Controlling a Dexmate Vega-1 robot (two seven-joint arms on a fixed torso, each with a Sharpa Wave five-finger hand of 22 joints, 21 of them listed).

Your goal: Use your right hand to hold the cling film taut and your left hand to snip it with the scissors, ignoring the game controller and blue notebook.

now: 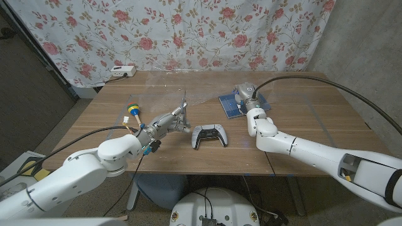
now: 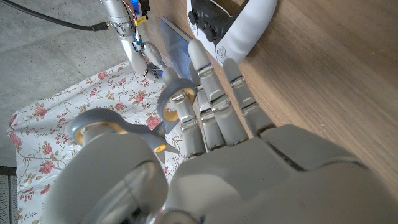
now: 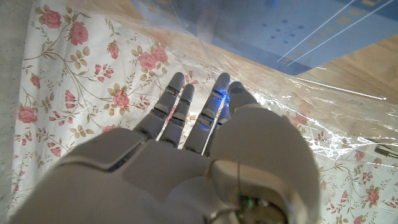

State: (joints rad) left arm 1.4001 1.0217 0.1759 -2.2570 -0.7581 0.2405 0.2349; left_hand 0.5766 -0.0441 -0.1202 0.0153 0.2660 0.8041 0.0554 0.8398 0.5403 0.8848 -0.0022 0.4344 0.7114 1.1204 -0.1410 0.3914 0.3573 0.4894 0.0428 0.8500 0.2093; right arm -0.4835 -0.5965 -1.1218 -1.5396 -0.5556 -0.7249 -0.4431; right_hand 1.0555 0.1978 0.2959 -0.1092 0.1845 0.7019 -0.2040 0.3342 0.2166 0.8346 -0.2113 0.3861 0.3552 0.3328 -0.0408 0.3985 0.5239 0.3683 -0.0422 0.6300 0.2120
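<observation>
Toward the counter's [image 1: 301, 125] left side, the left robot hand [image 1: 168, 121] grips the scissors [image 1: 183, 108], blades up at the cling film [image 1: 207, 88]. The game controller [image 1: 209, 135] lies near the front edge. The right robot hand [image 1: 246, 94] is about to pinch the film over the blue notebook [image 1: 231, 105]. The film looks uncut; the snip remains.

Open surface [image 1: 314, 125] on robot's right side and along near edge. Game controller [image 1: 209, 135] sits centre, just beside left hand [image 1: 168, 121] w/ scissors [image 1: 183, 108]; lies on near side of straight path btwn hands. Blue notebook [image 1: 233, 104] under right hand [image 1: 246, 95]. Cling film [image 1: 201, 85] stretched across far middle. Coloured toy [image 1: 133, 111] near left hand, far-left side. Power strip [image 1: 122, 71] at far left corner.
</observation>
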